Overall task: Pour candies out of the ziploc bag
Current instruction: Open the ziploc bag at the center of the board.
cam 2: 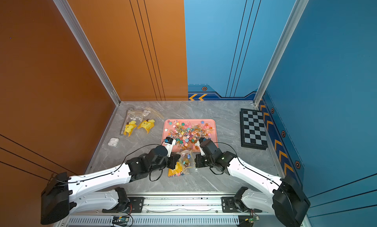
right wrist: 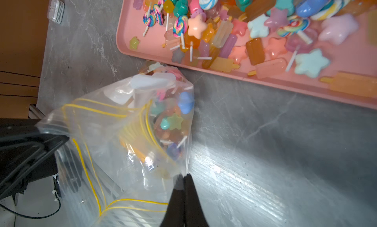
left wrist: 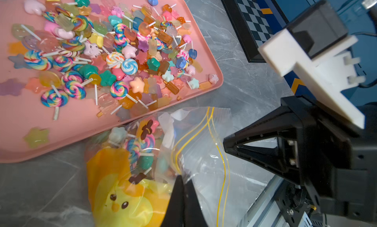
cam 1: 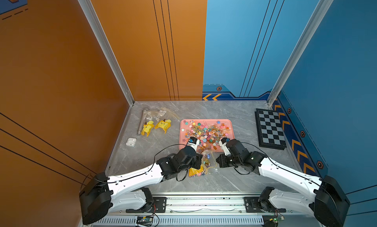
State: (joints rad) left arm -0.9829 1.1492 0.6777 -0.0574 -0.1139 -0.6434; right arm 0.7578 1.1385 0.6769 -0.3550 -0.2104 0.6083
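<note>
The clear ziploc bag (cam 1: 206, 163) (cam 2: 184, 163) with yellow zip lines hangs slack between both grippers, just in front of the pink tray's near edge. My left gripper (left wrist: 184, 178) is shut on a fold of the ziploc bag (left wrist: 200, 154). My right gripper (right wrist: 184, 176) is shut on the opposite edge of the bag (right wrist: 122, 138). Candies (left wrist: 138, 146) (right wrist: 173, 122) and a yellow duck-faced pouch (left wrist: 122, 195) show through the plastic. Many more candies (cam 1: 206, 132) (left wrist: 122, 52) (right wrist: 244, 22) lie heaped on the pink tray (cam 1: 228, 124) (left wrist: 30, 117).
A black chessboard (cam 1: 270, 129) lies at the right wall. At back left are two yellow pouches (cam 1: 155, 127), a grey rod (cam 1: 142, 122) and empty clear bags (cam 1: 157, 113). A white earbud case (cam 1: 131, 142) sits nearer. Walls close three sides.
</note>
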